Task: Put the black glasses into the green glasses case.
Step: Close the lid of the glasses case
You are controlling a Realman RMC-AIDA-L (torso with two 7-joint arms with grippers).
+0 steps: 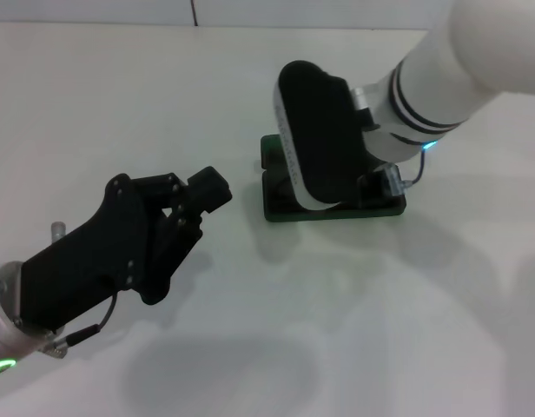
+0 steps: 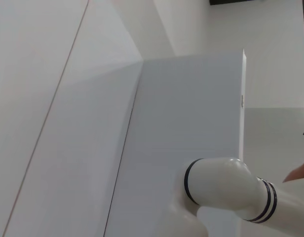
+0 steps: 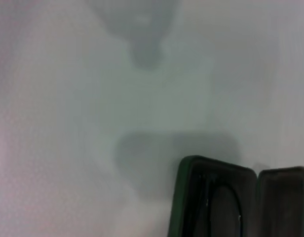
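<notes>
White bench (image 1: 120, 95) fills the head view, bare surface all round the work area.

Right arm (image 1: 441, 74) comes in from the far right, white tube with black rings, angled down to the case. Its big black wrist housing sits directly over the case and covers most of it. Right hand (image 1: 376, 187) is down at the case, near its right end; cannot tell whether its fingers are apart or together, the housing blocks them.

Left arm enters at the near left. Left hand (image 1: 194, 204) hangs above bare bench, well apart from the case, pointing toward it. Fingers look drawn together, holding nothing.

Green glasses case (image 1: 280, 187) lies on the bench mid-right, open, both halves flat. Head view shows only its left edge and front rim past the right wrist. Right wrist view shows the two halves (image 3: 216, 202) side by side with dark lining.

Black glasses (image 3: 211, 197): thin dark frame line and a couple of small glints show inside one half of the case in the right wrist view. Looks like they lie in that half; detail is too soft to say how they sit.

Left wrist view shows a white arm segment (image 2: 226, 190), pale walls and part of a person's hand at the right edge.
</notes>
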